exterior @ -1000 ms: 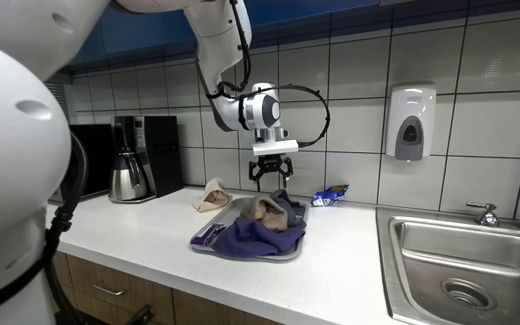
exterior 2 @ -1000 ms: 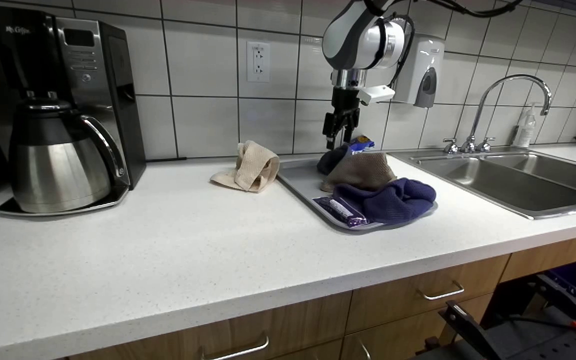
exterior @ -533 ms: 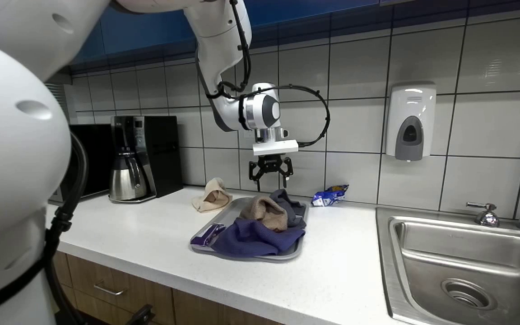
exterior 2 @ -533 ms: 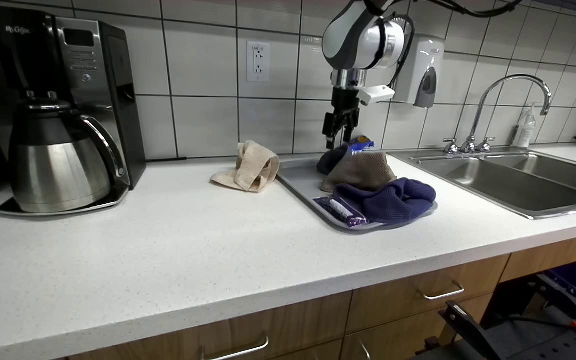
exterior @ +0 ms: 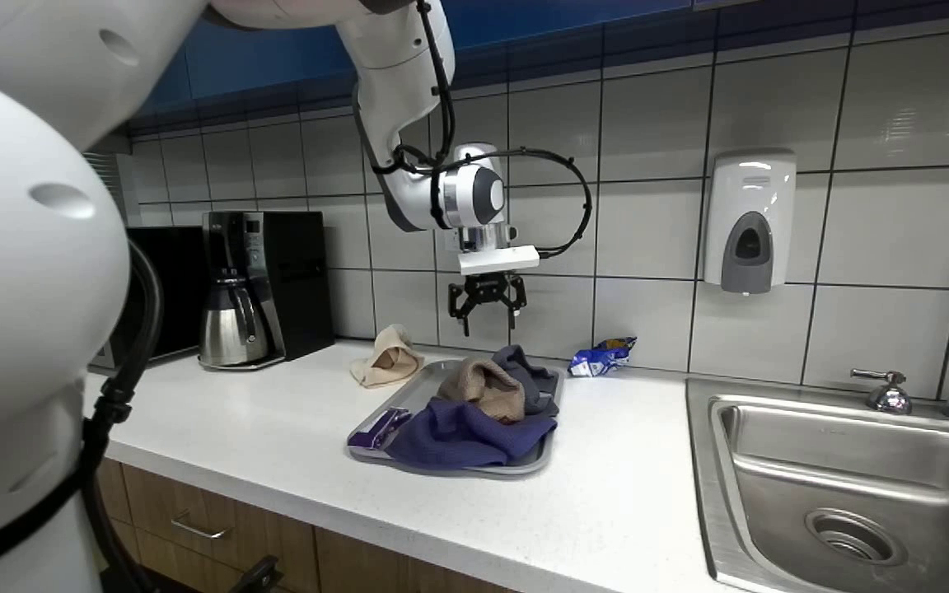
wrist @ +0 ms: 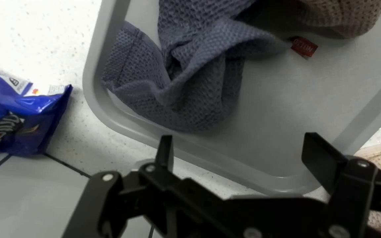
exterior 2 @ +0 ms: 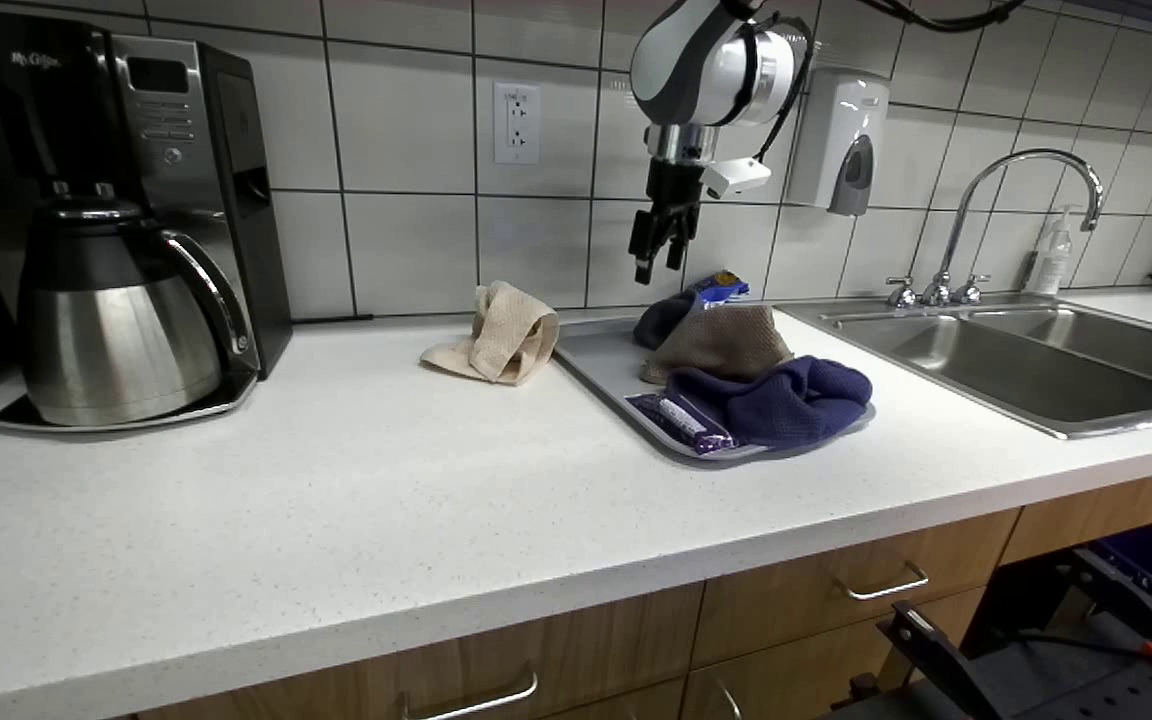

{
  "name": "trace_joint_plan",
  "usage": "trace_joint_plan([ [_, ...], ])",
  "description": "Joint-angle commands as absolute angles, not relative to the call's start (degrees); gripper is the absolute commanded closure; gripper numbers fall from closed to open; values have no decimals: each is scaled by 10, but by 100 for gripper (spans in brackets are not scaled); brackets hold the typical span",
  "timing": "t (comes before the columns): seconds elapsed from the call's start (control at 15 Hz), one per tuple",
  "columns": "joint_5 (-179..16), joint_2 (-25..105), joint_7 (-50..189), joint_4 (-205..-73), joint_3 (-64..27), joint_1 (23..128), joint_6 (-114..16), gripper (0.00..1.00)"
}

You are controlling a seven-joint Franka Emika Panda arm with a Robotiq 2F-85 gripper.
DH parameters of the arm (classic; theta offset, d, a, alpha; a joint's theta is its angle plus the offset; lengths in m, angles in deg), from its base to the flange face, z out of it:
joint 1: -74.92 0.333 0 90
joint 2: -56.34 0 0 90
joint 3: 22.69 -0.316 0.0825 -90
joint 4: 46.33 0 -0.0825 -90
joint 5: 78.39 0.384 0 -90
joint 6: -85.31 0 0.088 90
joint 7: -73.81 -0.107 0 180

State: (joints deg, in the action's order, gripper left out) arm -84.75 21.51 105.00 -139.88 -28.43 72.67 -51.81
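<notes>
Your gripper (exterior: 489,327) has risen slightly, jaws apart, empty; grey cloth (wrist: 203,82) on tray (wrist: 270,138), beige cloth (exterior 2: 506,335) outside, apparently no grasp under way.

A boxy, black-and-steel coffee maker (exterior 2: 206,190) holds a rounded steel carafe (exterior 2: 116,335); a white-and-grey plastic wall dispenser (exterior: 750,216) hangs near a double-basin steel sink (exterior 2: 1056,368).

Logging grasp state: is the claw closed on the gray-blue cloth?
No, in the wrist view the claw stands open with nothing in its grip, and the gray-blue cloth lies on the tray.
</notes>
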Motion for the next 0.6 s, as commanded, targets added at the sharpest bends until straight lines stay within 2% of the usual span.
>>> trace_joint_plan([
  [0.0,-840,189,1090,-1360,-307,716,-522,0],
  [0.53,-838,154,1149,-1313,-333,722,-521,0],
])
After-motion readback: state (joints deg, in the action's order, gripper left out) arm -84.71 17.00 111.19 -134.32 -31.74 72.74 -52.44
